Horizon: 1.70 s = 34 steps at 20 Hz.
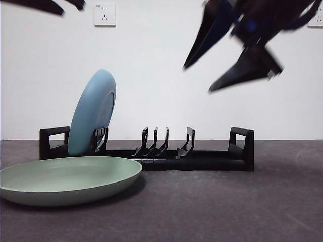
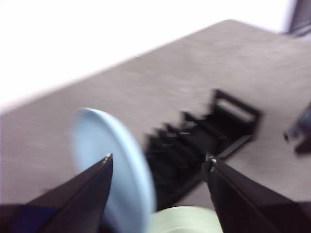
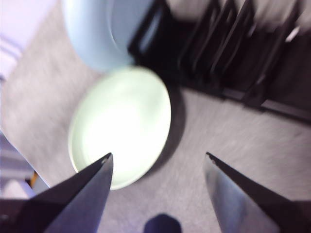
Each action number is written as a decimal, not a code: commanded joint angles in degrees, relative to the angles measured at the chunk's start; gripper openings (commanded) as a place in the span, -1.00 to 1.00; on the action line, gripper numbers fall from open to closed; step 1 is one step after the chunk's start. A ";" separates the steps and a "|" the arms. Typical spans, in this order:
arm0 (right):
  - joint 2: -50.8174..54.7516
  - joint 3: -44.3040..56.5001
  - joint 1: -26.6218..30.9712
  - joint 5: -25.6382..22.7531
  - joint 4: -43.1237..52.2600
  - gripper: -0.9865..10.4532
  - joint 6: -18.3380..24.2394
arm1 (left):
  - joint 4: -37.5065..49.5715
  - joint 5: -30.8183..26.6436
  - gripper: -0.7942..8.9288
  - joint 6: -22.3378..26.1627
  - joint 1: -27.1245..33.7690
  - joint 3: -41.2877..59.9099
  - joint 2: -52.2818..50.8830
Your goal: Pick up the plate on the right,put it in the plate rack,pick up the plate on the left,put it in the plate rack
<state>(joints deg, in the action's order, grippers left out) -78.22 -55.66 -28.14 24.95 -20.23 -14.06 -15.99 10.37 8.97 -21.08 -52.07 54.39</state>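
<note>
A pale blue plate (image 1: 93, 113) stands on edge in the left end of the black plate rack (image 1: 202, 159), leaning on the prongs. Flat on the table in front of the rack's left end lies a pale green plate (image 1: 68, 179). My right gripper (image 1: 198, 79) hangs open and blurred high above the rack's right half, holding nothing. Its wrist view looks down on the green plate (image 3: 121, 126), the blue plate (image 3: 97, 34) and the rack (image 3: 233, 53) past its open gripper (image 3: 158, 155). My left gripper (image 2: 159, 157) is open and empty above the blue plate (image 2: 121, 170) and the rack (image 2: 204, 141).
The dark grey table (image 1: 227, 206) runs back to a white wall with a socket (image 1: 104, 14). The left arm shows only as black tips (image 1: 50, 6) at the top left corner. The rack's middle and right slots (image 1: 161, 143) hold nothing.
</note>
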 commanded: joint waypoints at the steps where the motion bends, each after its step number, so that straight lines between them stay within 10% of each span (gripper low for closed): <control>1: -5.55 0.04 -2.23 0.20 3.13 -0.28 0.35 | -2.36 -9.27 -0.19 6.25 -4.20 0.15 -4.61; 9: -22.60 -5.25 -6.47 0.37 8.00 -0.28 -2.21 | -6.75 -22.43 -0.19 7.85 -14.84 0.15 -10.62; 34: -31.10 -11.61 -8.39 0.02 2.01 -0.85 -5.81 | -14.08 -24.76 -0.19 7.85 -17.97 0.15 -10.56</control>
<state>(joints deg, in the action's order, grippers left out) -109.73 -67.31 -36.40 24.95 -18.39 -20.12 -30.30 -14.37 16.51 -39.00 -52.07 43.86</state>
